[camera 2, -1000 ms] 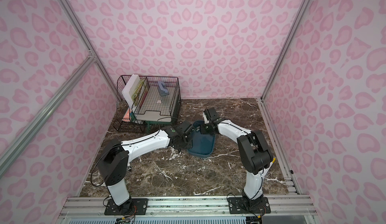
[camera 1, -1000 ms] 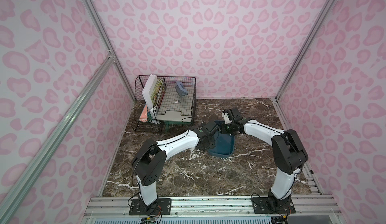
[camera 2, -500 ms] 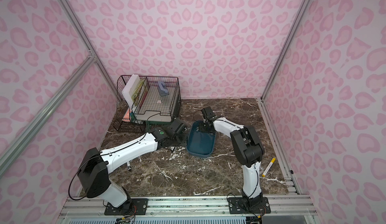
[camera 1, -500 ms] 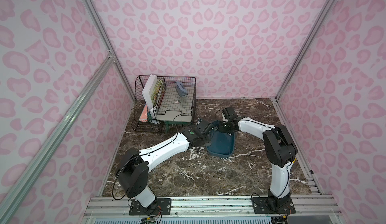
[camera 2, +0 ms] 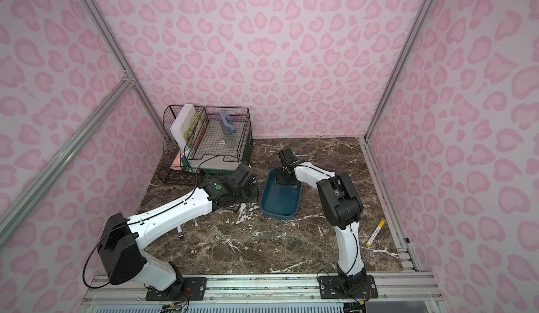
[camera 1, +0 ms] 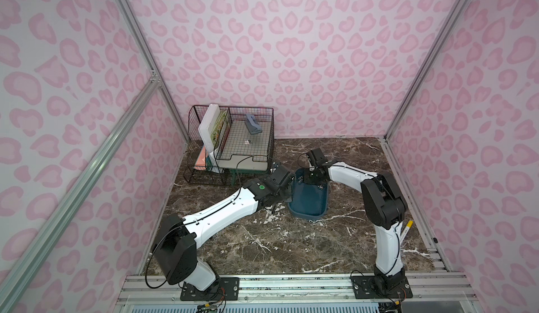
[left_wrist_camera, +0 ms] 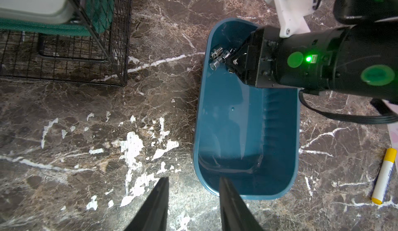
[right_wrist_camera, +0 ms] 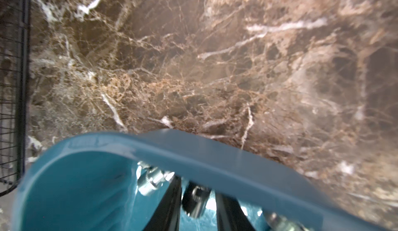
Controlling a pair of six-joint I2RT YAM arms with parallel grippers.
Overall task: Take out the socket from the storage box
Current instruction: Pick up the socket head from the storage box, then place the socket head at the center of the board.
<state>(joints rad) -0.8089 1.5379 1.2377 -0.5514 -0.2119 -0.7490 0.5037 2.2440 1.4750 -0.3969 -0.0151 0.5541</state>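
By the dark teal plastic storage box (camera 1: 309,207), hovers just off its nine-o'clock rim, left gripper (left_wrist_camera: 193,180) half-open; right gripper (right_wrist_camera: 197,189) narrow around chrome cylindrical socket (right_wrist_camera: 195,199) at twelve, grip unconfirmed.

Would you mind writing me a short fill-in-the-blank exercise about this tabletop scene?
1. The right gripper reaches into the storage box for a silver ___.
2. The marker beside the right arm is white with ___ ends.
3. The wire rack stands in the table's back ___ corner.
Missing words: socket; yellow; left.
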